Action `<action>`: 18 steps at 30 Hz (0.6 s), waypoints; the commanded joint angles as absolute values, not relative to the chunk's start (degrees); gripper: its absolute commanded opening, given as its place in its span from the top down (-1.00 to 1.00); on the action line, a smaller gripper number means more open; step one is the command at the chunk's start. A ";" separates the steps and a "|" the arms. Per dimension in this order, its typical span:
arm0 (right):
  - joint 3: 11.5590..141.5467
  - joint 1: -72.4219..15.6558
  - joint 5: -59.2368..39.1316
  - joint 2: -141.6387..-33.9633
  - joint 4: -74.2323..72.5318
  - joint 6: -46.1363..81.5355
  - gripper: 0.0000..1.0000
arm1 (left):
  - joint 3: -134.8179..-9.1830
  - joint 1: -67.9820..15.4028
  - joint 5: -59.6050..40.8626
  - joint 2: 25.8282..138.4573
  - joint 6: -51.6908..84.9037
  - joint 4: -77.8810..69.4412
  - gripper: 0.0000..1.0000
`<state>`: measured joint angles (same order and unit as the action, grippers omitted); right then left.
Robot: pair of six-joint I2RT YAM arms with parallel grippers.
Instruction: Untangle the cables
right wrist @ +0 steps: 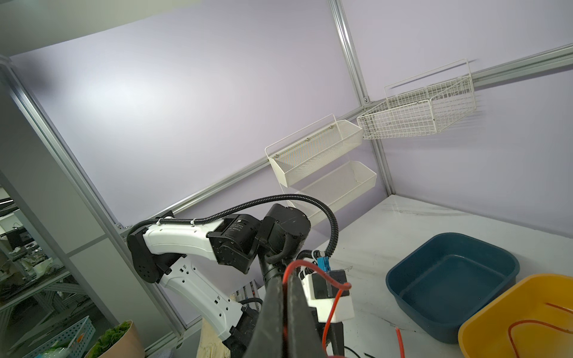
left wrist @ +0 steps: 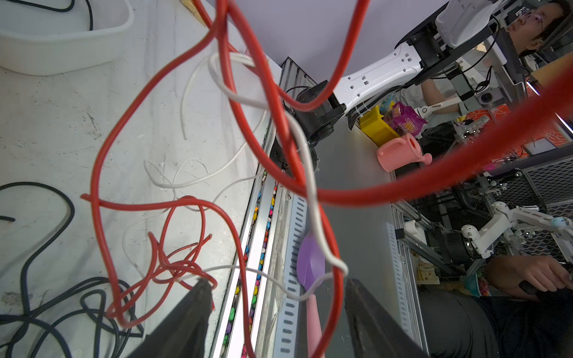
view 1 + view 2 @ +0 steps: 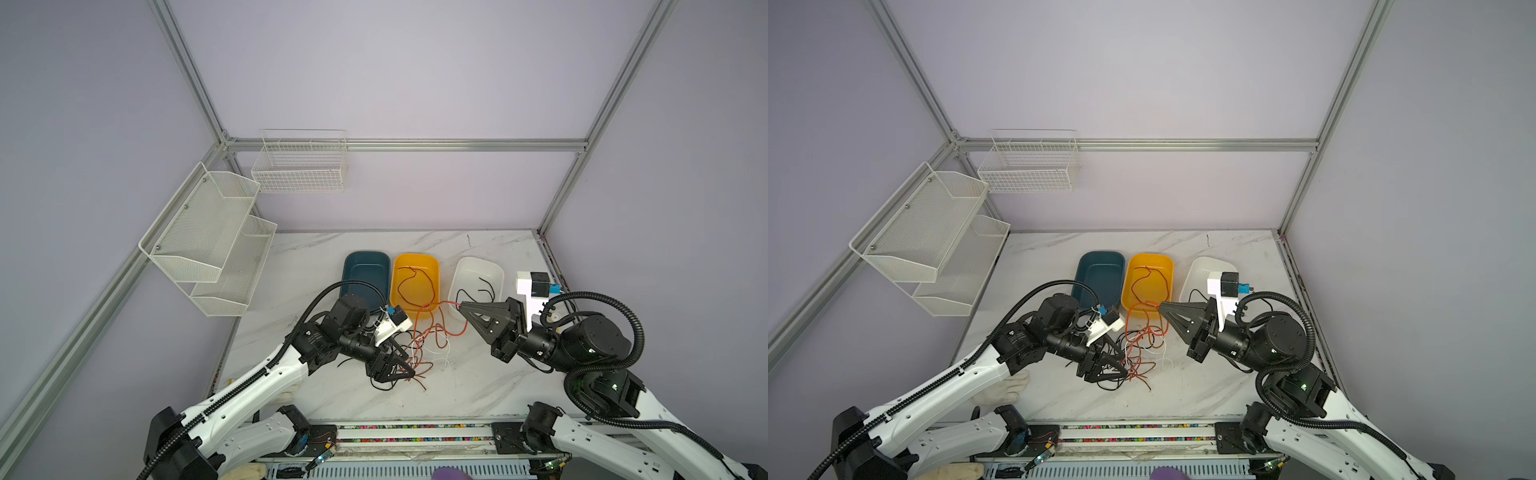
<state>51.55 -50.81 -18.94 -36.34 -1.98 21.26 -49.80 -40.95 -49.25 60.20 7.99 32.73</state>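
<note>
Here's the tangle of thin curly cables (image 3: 424,347): glossy, string-fine strands in red-orange, white and black, heaped on the white marble-patterned tabletop (image 3: 324,257) just in front of three smooth, rounded plastic tubs. The left gripper (image 3: 411,371) is held well above the table at the raised strands, its black wedge-shaped jaws spread, with strands running between them. The right gripper (image 3: 460,305) is pressed together, pinching one red-orange cable (image 3: 449,303) raised beside the yellow tub (image 3: 434,266).

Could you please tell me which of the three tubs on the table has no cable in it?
The dark teal tub, leftmost in both top views: the orange tub holds a red cable, the white tub black cables.
</note>
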 commanded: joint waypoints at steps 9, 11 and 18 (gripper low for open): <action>52.25 -51.06 -17.61 -35.32 -4.75 21.88 1.00 | -51.15 -41.07 -49.48 59.68 7.23 33.04 0.13; 51.79 -51.06 -17.10 -34.83 -4.75 21.91 1.00 | -51.15 -41.12 -49.53 59.68 7.20 33.12 0.21; 50.97 -51.06 -16.13 -33.93 -4.53 22.16 1.00 | -51.24 -41.13 -49.57 59.50 7.03 33.22 0.45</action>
